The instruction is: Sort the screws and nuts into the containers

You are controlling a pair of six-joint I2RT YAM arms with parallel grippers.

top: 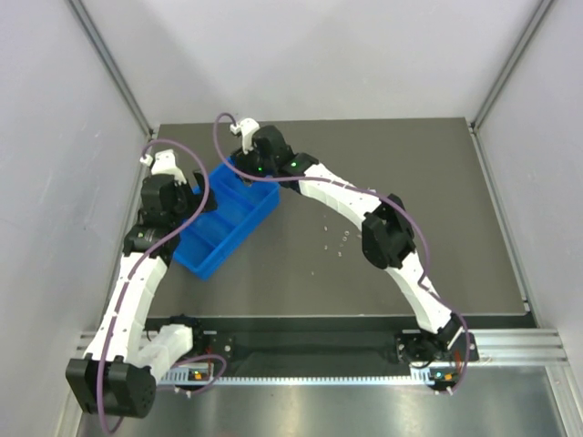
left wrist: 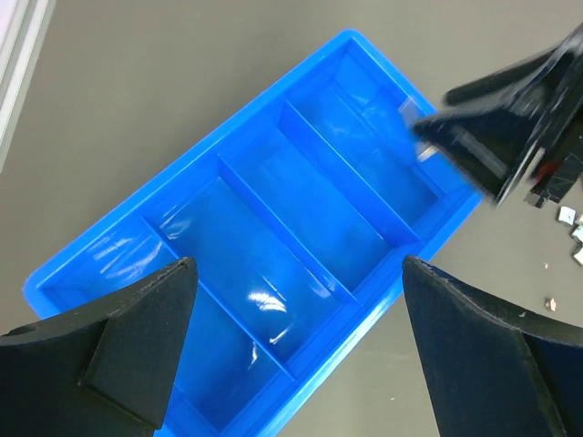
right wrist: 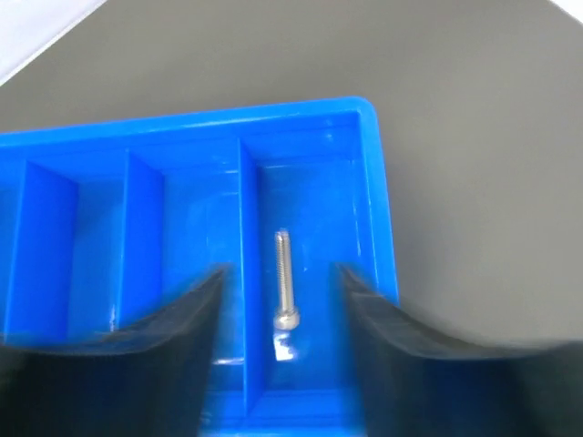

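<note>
The blue tray (top: 219, 238) lies at the left of the table, split by dividers into several compartments. My right gripper (top: 248, 171) hovers over its far end, open. In the right wrist view a silver screw (right wrist: 285, 278) shows in the end compartment of the tray (right wrist: 301, 114), between the spread fingers of the right gripper (right wrist: 281, 271) and touching neither. My left gripper (top: 182, 196) is open and empty above the tray's near half (left wrist: 273, 255), its fingers (left wrist: 137, 337) wide apart. Loose nuts (top: 337, 241) lie on the table right of the tray.
In the left wrist view the right gripper's black fingers (left wrist: 492, 137) hang over the tray's far corner, with a few nuts (left wrist: 569, 218) on the dark table beside it. The other compartments in view hold nothing. Grey walls enclose the table.
</note>
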